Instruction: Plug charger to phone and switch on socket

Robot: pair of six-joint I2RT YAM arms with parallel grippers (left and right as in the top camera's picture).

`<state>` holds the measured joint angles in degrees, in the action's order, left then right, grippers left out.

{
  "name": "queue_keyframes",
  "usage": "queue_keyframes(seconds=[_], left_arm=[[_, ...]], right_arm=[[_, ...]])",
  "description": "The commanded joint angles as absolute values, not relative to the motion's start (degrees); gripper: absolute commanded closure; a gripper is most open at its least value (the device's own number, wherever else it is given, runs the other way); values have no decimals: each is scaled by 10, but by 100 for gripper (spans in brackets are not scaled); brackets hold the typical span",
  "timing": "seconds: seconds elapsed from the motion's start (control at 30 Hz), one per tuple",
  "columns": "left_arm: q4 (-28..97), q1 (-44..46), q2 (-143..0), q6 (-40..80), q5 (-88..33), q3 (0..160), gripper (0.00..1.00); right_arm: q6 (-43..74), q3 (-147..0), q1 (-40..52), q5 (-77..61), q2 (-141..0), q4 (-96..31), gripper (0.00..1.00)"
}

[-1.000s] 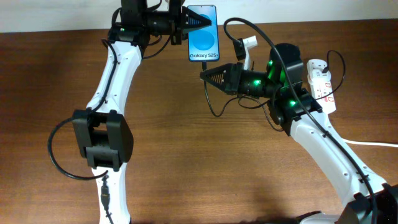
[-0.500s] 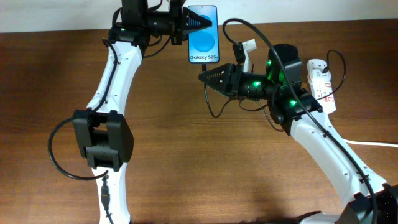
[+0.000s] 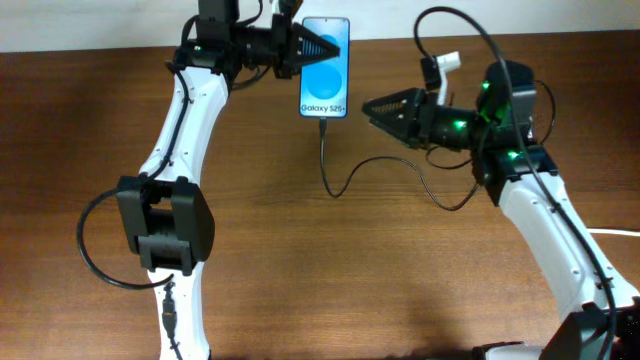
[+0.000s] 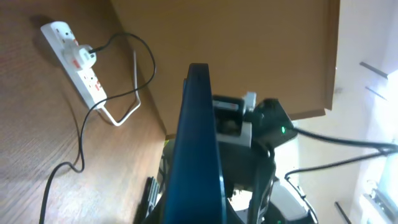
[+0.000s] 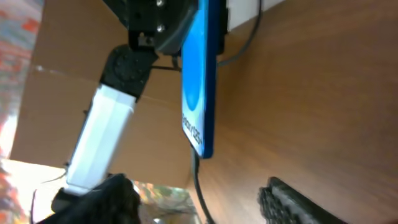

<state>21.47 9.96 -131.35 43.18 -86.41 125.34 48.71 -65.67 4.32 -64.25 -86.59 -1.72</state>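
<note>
1. Left end effector (image 3: 318, 47) is clamped on the phone (image 3: 326, 80) at the far side of the counter (image 3: 300, 280). The blue screen faces me. The phone is held well above the wood.
2. Right end effector (image 3: 368, 103) hangs to the right of the phone, not touching it. Its wrist view shows the fingers spread with nothing between them.
3. The charger (image 3: 323, 150), a thin black cable, meets the phone's lower edge and looks plugged in. It trails in a slack loop towards the right arm.
4. The socket (image 4: 65, 43) shows only in the left wrist view, a white strip with a plug seated in it. In the overhead view the right arm hides it.
5. Risk: the right arm reaching for the switch could snag the slack loop and tug the plug out of the phone. Pressing the wrong part of the strip is also possible, since the switch is too small to make out.
6. No containers are in view.
</note>
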Motion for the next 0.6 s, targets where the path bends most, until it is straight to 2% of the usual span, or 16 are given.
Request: queue_keyframes(seconds=[0.0, 0.23, 0.47, 0.57], left_arm=[[274, 96, -1293, 324, -861, 1212, 100], [390, 96, -1293, 262, -670, 1124, 100], [470, 103, -1294, 142, -515, 1060, 100], [475, 116, -1294, 140, -455, 1039, 100]], right_arm=[[404, -658, 31, -652, -866, -75, 22], [315, -658, 30, -557, -866, -213, 21], [302, -658, 30, -537, -866, -236, 20], [302, -658, 30, -537, -866, -236, 20]])
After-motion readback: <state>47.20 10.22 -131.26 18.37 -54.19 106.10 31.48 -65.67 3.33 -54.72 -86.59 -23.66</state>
